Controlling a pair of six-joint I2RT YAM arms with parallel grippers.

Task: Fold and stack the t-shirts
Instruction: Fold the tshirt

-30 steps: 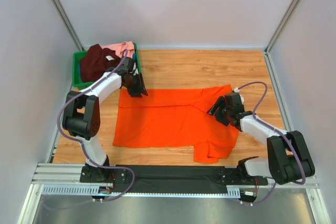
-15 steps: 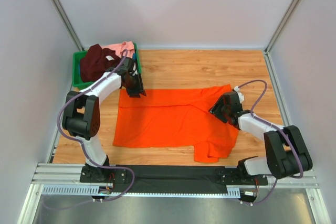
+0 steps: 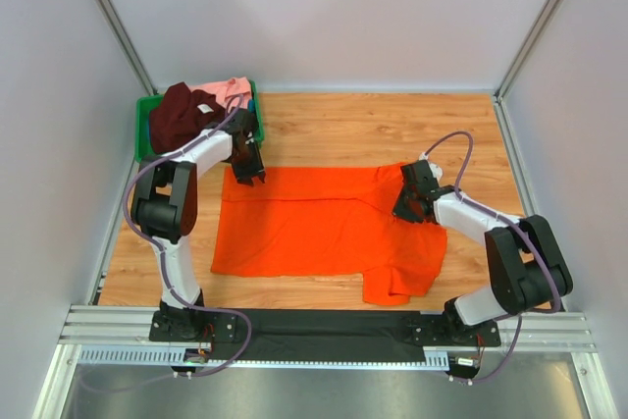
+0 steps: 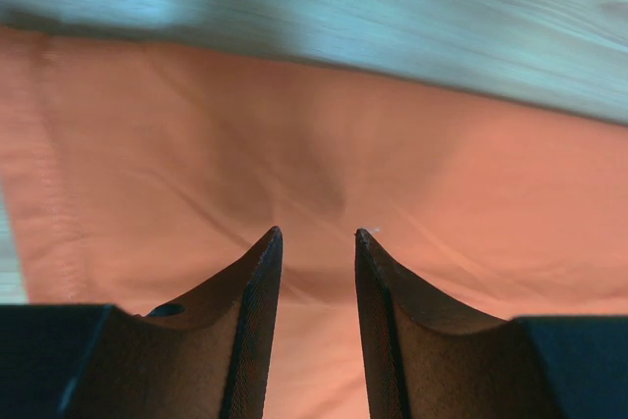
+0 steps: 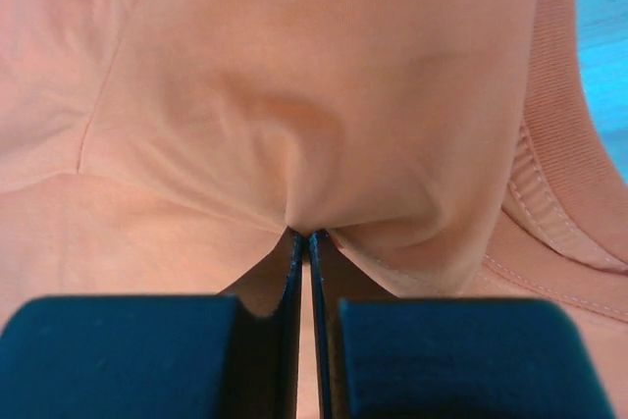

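Right jaws pinched shut on a raised fold of the orange t-shirt (image 3: 314, 228); left jaws partly apart over its far-left corner; wooden surface (image 3: 373, 130) beneath.

spread t-shirt (image 3: 314, 228): on table (image 3: 392, 130) | bin (image 3: 142, 144): behind-left of it | heaped t-shirts (image 3: 182, 115): in bin

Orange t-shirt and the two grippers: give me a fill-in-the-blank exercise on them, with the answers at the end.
1. The right gripper is ____ on a pinch of the orange t-shirt.
2. The left gripper, at the shirt's far left corner in the top view, has its jaws ____.
3. The maroon t-shirt sits in the ____ bin.
Missing words: shut; open; green.
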